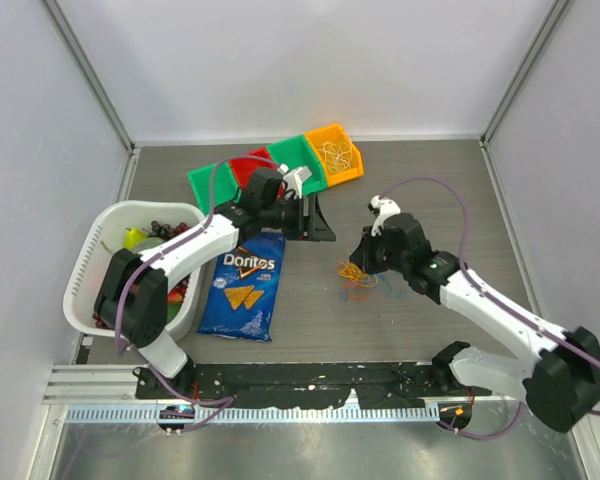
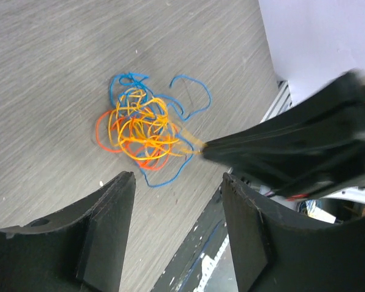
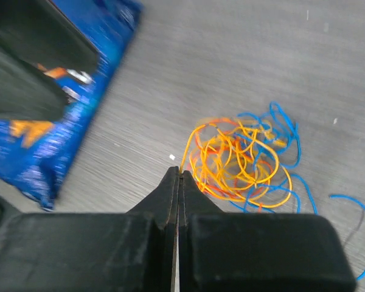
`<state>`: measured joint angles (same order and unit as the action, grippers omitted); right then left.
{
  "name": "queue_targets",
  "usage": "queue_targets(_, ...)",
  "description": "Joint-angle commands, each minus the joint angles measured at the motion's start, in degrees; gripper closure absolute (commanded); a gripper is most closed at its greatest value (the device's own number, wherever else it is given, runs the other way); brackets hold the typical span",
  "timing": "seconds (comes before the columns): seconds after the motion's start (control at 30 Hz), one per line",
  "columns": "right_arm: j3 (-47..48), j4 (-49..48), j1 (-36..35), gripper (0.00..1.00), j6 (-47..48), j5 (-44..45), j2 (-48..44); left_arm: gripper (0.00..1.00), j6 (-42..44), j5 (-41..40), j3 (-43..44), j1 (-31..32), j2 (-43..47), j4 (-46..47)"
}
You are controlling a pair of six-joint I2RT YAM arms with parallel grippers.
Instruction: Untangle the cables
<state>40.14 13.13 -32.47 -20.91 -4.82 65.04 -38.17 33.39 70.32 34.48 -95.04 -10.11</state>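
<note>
Right gripper (image 3: 177, 174) is pinched tight on one yellow strand at the edge of the tangle of thin orange, yellow and blue cables (image 3: 240, 161), mid-table, with open grey tabletop (image 3: 261, 48) all round. Farther back, left gripper (image 2: 176, 179) hangs partly open, holding nothing. Can't trace which strand crosses which.

The cables (image 3: 231, 159) are yellow, orange and blue, the worktop (image 1: 420, 190) streaky grey, the chip bag (image 1: 242, 290) blue, the basket (image 1: 82, 270) white.

The cables (image 1: 358, 276) lie in a small loose tangle on the desk (image 1: 430, 190): yellow loops knotted over orange ones, with thin blue strands straggling around the edge.
</note>
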Motion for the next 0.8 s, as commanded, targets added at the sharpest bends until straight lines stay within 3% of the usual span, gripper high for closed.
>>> queue_targets(0.0,9.6,3.1,-0.3,0.99,-1.4,0.2,-8.9,0.35,4.0,0.2,-3.4,0.1,8.8,5.5)
queue_targets(0.27,15.7,-0.3,-0.3,0.99,-7.4,-8.6,-14.3,0.19,2.8,3.4,-9.3,1.3,15.9,18.0)
queue_targets(0.57,18.2,-4.3,-0.4,0.99,-12.5,-18.1,-13.3,0.24,3.1,-2.7,-16.4,4.3,18.3,29.1)
queue_targets(0.77,16.5,-12.1,-0.5,0.99,-18.1,-23.4,-13.3,0.25,2.9,-6.5,-13.6,5.1,12.4,23.2)
